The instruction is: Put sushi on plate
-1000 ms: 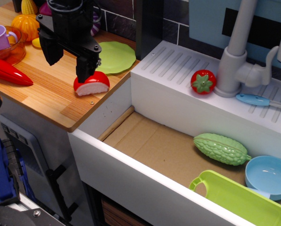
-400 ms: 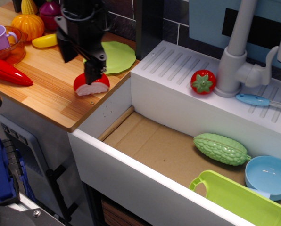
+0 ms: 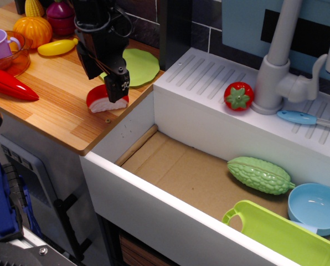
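Observation:
The sushi (image 3: 102, 100), a red dome on a white base, lies on the wooden counter (image 3: 49, 105) near its right edge. The light-green scalloped plate (image 3: 138, 66) lies just behind it, partly hidden by the arm. My black gripper (image 3: 105, 80) hangs directly over the sushi with its fingers spread. One fingertip (image 3: 119, 90) is at the sushi's right end and covers part of it. The other is at the upper left, apart from the sushi. The gripper holds nothing.
A red chili (image 3: 10, 86), a purple cup (image 3: 0, 43) in an orange bowl, a yellow banana (image 3: 57, 47) and a pumpkin (image 3: 32, 27) are on the counter's left. The sink (image 3: 126, 183) holds a green gourd (image 3: 259, 174), blue bowl (image 3: 317, 208) and lime tray (image 3: 281, 235). A tomato (image 3: 238, 95) sits by the faucet (image 3: 278, 61).
My gripper has moved right, from the sushi's left side to directly over it, and turned. The sushi has stayed in place on the counter.

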Robot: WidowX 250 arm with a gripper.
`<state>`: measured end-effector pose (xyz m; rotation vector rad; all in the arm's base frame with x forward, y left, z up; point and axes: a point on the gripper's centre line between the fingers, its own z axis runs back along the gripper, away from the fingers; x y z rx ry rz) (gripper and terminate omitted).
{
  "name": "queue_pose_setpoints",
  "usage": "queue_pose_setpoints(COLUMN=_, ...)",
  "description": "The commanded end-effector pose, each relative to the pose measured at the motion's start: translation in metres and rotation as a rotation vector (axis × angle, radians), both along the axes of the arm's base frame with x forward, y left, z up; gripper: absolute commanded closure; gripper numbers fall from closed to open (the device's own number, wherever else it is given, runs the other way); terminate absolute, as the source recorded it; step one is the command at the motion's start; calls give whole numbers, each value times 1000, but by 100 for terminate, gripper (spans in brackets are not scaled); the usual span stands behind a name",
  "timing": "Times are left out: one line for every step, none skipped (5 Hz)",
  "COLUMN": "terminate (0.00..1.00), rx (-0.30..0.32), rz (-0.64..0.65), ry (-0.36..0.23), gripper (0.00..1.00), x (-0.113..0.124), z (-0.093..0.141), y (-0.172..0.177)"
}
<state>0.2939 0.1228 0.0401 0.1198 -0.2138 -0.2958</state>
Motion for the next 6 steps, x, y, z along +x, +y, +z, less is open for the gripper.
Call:
queue_pose_setpoints(terminate=0, rx=-13, rz=-21, ry=-36, gripper=0, x=3, z=-6, y=12)
queue_pose_setpoints(terminate=0, rx=-23, rz=-21, ry=-48, gripper=0, x=4, z=-16, y=15)
queue_pose_setpoints(terminate=0, rx=-44, rz=-21, ry=-53, gripper=0, x=4, z=-27, y=18)
queue_pose_setpoints(terminate=0, rx=-54, rz=-24, ry=-51, gripper=0, x=3, z=-31, y=22)
queue_pose_setpoints(terminate=0, rx=-16, rz=-9, ry=-46, gripper=100, x=4, z=-28, y=20)
queue_pose_setpoints(terminate=0, rx=1, rz=-4, ry=-23, gripper=100, x=13, z=-5, y=16)
